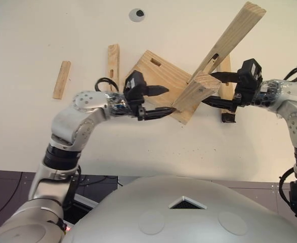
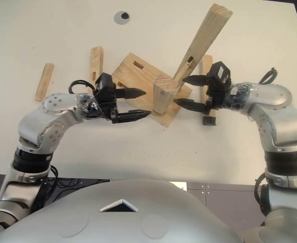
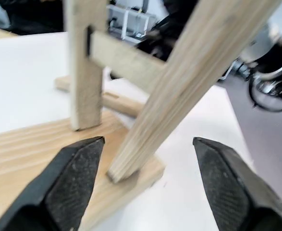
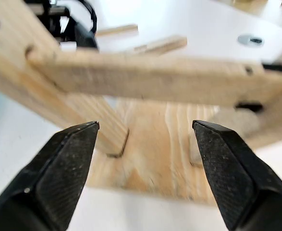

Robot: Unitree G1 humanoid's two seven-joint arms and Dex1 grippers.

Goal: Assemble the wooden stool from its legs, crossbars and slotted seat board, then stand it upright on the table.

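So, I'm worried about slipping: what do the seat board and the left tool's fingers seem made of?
Seat board: pale bare wood, apparently unvarnished; grain lines show, face looks matte. Left tool fingers: black, probably rubber or plastic; inner faces finely textured.

The near leg (image 1: 198, 91) and far leg (image 1: 231, 38) stand in the seat board (image 1: 153, 76), joined by a crossbar (image 4: 145, 77), directly between the wide-spread left tool (image 1: 171, 99) and right tool (image 2: 179, 90). A slotted leg (image 1: 113, 59) lies just left of the board, and a loose leg (image 2: 206, 66) lies beneath the right tool. The table (image 1: 138, 147) nearer the robot gives passing room.
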